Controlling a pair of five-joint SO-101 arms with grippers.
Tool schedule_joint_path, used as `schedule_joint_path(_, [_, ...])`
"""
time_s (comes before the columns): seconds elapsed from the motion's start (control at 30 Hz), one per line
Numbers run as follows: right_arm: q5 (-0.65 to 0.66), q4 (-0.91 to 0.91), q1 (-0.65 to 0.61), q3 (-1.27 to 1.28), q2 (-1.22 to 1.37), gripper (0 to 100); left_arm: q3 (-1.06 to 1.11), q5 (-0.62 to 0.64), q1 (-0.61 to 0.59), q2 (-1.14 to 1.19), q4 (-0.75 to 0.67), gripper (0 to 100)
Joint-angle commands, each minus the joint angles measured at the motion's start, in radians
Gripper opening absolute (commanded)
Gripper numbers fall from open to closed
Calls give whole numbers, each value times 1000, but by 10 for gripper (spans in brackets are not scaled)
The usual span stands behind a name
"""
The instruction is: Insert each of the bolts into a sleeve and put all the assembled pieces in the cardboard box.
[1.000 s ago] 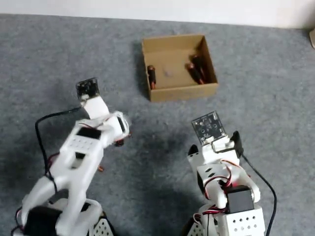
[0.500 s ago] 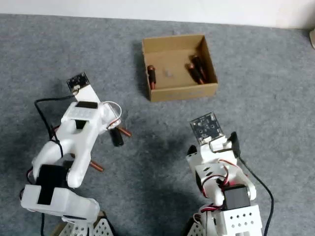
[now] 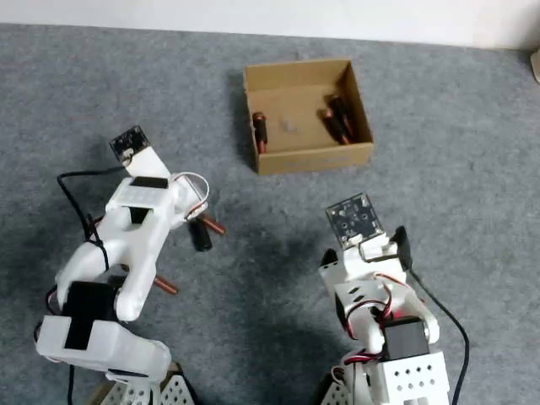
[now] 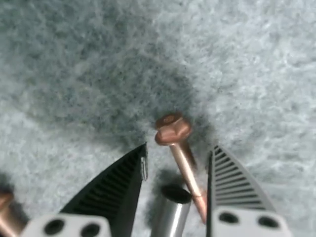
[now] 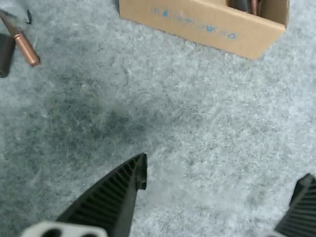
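Since the left hand (image 4: 178,154) hangs with jaws partly open over the tabletop (image 3: 439,126), the sleeve (image 4: 170,210) under its palm and the bolt (image 4: 180,145) lying between its jaws, head pointing away, the pick should go best by closing squarely on the shank (the sleeve lies just beside it, so a skewed pinch could nudge it). The high view adds the cardboard box (image 3: 316,159) well ahead of both hands, assembled pieces (image 3: 337,120) inside, and a second bolt (image 3: 164,285) back behind the left hand; the right wrist view shows the right hand (image 5: 224,170) parted wide, holding nothing.
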Motion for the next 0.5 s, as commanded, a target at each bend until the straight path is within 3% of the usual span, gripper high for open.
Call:
schedule_joint_path(0.0, [6, -27, 7, -4, -5, 409, -53, 8, 19, 53, -14, 197])
schedule_joint_path(0.1, [6, -28, 7, -2, -5, 409, -120, 25, 19, 120, 8, 194])
schedule_joint_path(0.33, [6, -30, 7, -2, -5, 409, -272, 78, 19, 223, 201, 189])
schedule_joint_path(0.4, [6, -30, 7, -2, -5, 409, -305, 78, 19, 242, 238, 134])
schedule_joint_path(0.47, [6, -30, 7, -2, -5, 409, -332, 75, 19, 260, 262, 7])
